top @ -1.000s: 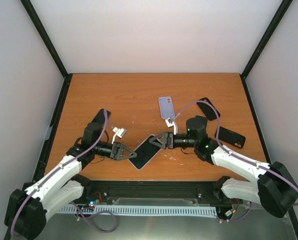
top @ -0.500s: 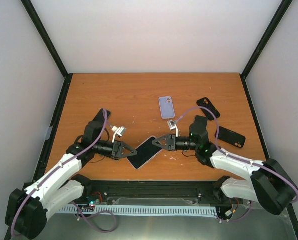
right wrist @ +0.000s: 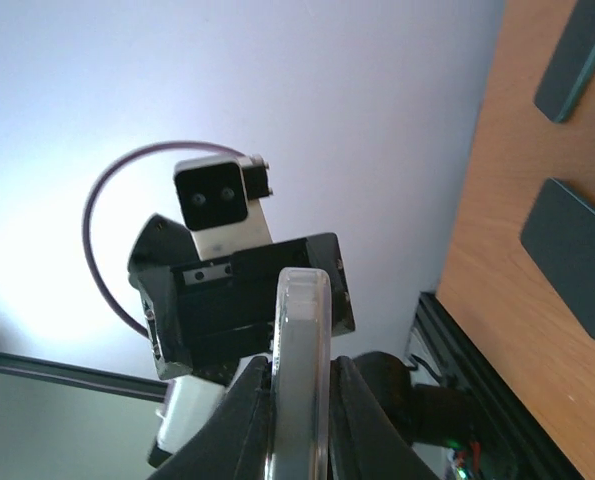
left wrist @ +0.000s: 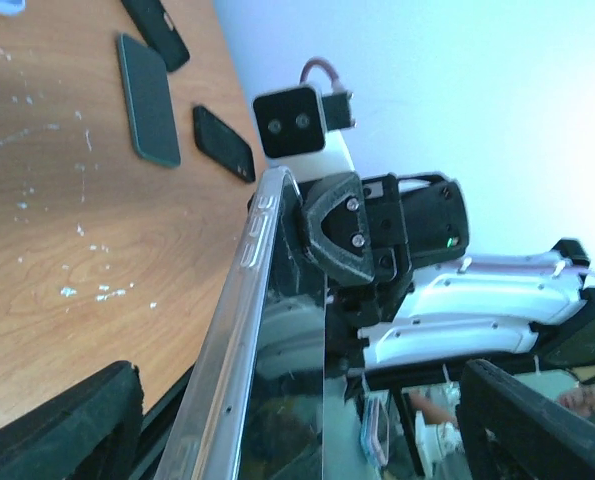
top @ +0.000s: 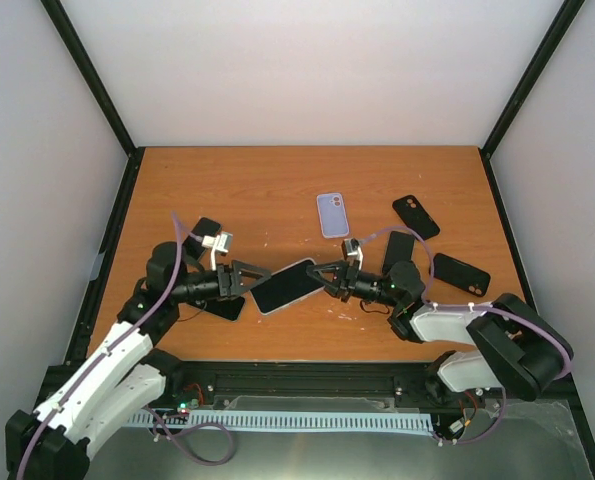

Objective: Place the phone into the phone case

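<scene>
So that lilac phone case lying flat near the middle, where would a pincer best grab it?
Probably across its long side edges, coming straight down from above. The lilac case lies flat on the table, clear of the black cases, its narrow width suiting a two-finger pincer. Only the right pincer is now holding the phone.

The two grippers, left (top: 245, 277) and right (top: 329, 279), face each other closely across the phone (top: 284, 285). Bare table (top: 257, 190) opens behind them. A lilac case (top: 331, 215) and dark cases (top: 415, 216) crowd the right.
</scene>
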Controlling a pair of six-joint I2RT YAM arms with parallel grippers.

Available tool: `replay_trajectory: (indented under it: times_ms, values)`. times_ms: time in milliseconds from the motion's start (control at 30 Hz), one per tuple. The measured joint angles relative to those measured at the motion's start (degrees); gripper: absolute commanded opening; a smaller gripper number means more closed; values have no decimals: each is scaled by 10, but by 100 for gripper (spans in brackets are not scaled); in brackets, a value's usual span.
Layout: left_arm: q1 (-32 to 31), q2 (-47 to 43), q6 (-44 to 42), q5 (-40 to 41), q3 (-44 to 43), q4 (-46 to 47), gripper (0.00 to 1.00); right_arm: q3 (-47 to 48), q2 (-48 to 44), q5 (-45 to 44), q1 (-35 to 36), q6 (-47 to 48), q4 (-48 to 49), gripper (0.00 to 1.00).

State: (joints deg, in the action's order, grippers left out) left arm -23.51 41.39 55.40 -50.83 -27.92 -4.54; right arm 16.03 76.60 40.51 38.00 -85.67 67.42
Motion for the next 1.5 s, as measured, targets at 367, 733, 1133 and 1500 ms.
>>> replay_trajectory:
  times_ms: [367,733,1133,1500]
  values:
    - [0,-73,87,56,32,89,89,-11,16,-57,0,-74,115,9]
    - [0,-89,185,39,123,243,70,-12,-53,-79,0,-56,57,10]
    - [0,-49,211,26,125,299,10,-11,-64,-86,0,-37,18,20]
    - [0,-44,181,33,112,222,12,-14,-70,-85,0,-20,-22,17]
